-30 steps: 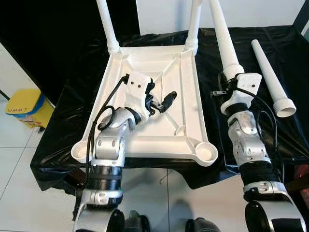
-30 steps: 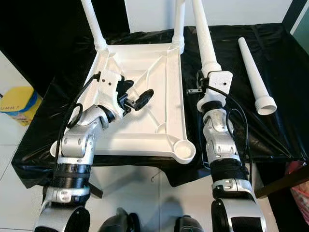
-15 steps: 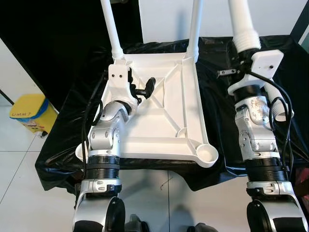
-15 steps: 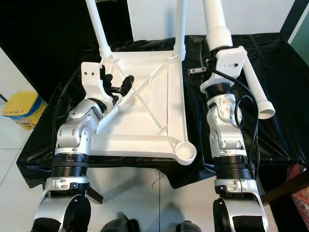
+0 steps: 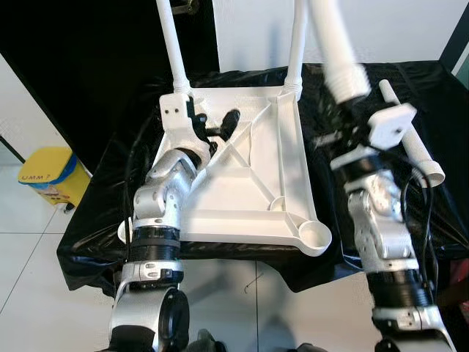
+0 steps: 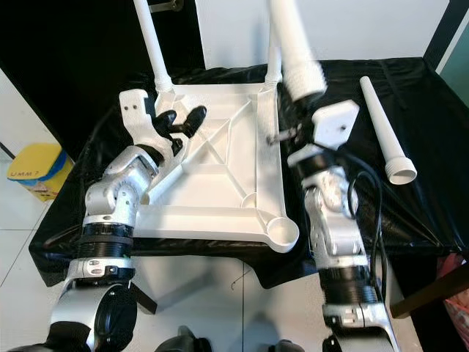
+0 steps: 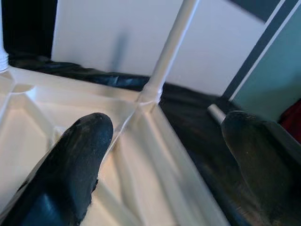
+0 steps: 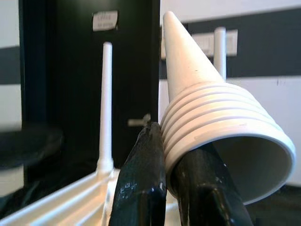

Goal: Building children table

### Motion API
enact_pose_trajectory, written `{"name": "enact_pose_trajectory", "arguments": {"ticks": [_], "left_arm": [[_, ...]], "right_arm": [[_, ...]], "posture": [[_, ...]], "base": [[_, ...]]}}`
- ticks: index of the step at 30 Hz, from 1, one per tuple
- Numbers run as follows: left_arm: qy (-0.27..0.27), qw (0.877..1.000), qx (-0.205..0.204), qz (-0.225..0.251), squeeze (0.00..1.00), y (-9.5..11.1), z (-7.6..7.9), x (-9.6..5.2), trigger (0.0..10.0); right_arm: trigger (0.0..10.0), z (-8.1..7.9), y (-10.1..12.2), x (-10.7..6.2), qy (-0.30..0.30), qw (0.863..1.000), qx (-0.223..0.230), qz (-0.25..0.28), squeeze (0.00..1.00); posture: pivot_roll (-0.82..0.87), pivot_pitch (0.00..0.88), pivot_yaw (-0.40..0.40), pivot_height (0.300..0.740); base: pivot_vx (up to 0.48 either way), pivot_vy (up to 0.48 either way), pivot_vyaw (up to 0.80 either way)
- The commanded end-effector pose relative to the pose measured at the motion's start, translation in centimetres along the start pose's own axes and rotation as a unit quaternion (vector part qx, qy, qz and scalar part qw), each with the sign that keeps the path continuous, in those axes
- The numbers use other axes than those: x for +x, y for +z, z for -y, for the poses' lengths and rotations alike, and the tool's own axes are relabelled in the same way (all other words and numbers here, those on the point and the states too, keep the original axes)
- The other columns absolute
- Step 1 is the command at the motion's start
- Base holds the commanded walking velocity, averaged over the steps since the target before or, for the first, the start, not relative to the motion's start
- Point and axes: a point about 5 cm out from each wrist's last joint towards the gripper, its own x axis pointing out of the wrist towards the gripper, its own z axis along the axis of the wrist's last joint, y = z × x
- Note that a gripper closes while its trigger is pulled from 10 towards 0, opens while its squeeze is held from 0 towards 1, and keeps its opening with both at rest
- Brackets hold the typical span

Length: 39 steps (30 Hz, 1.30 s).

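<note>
The white table top [image 5: 242, 191] lies upside down on a black-covered table. Legs stand in its far left corner [image 5: 170, 44] and far right corner [image 5: 297, 37]. Its near right socket [image 5: 315, 235] is empty. My right gripper [image 8: 169, 183] is shut on the ribbed wide end of a third white leg [image 5: 337, 51]. It holds that leg up, tilted, over the top's right rim. My left gripper [image 6: 181, 117] is open above the top's far left part, holding nothing. A fourth leg [image 5: 414, 143] lies loose on the cloth at the right.
A yellow bin [image 5: 44, 176] stands on the white floor to the left. The black cloth [image 5: 95, 213] hangs over the table's front edge. A white wall and a dark doorway are behind the table.
My right arm has swung the held leg left, from beside the table top to over its right rim, now tilted and blurred. The left gripper has edged towards the far left corner.
</note>
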Motion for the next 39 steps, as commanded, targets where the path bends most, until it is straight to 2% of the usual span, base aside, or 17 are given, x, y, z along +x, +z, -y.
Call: {"name": "enact_pose_trajectory", "arguments": {"ticks": [1,3,10,22,23,31,39], "left_arm": [[-0.123,0.992,-0.037,-0.001,0.0,0.4,1.2,0.0,10.0],[-0.162,0.985,-0.061,0.002,0.0,0.7,1.8,-0.1,10.0],[-0.203,0.974,-0.101,-0.008,0.0,0.4,2.6,0.2,10.0],[-0.221,0.966,-0.13,-0.037,0.0,-0.7,3.7,0.5,10.0],[-0.23,0.962,-0.142,-0.045,0.0,-1.0,4.3,0.9,10.0],[-0.24,0.954,-0.161,-0.077,0.0,-2.2,5.6,2.1,10.0],[-0.231,0.956,-0.157,-0.094,0.0,-2.4,6.4,3.5,10.0]], "right_arm": [[10.0,-0.8,-0.2,-0.4,0.013,1.0,0.014,-0.005,0.0],[10.0,-1.2,-0.8,-1.1,0.018,0.999,0.021,-0.02,0.0],[10.0,-2.2,-1.9,-2.3,0.037,0.997,0.042,-0.053,0.0],[10.0,-3.6,-2.6,-3.4,0.061,0.993,0.055,-0.08,0.0],[10.0,-4.0,-2.8,-3.7,0.071,0.992,0.058,-0.088,0.0],[10.0,-4.7,-2.9,-4.1,0.084,0.99,0.061,-0.096,0.0],[10.0,-5.1,-2.9,-4.4,0.096,0.989,0.06,-0.097,0.0]], "posture": [[-0.08,0.0,0.057,0.74],[-0.08,0.0,0.059,0.74],[-0.08,0.0,0.067,0.74],[-0.09,0.003,0.081,0.74],[-0.09,0.008,0.09,0.74],[-0.1,0.016,0.106,0.74],[-0.11,0.017,0.119,0.74]], "base": [[0.0,0.0,0.0],[0.0,0.0,0.0],[0.0,0.0,0.0],[0.0,0.0,0.0],[0.0,0.0,0.0],[0.0,0.0,0.0],[0.0,0.0,0.0]]}}
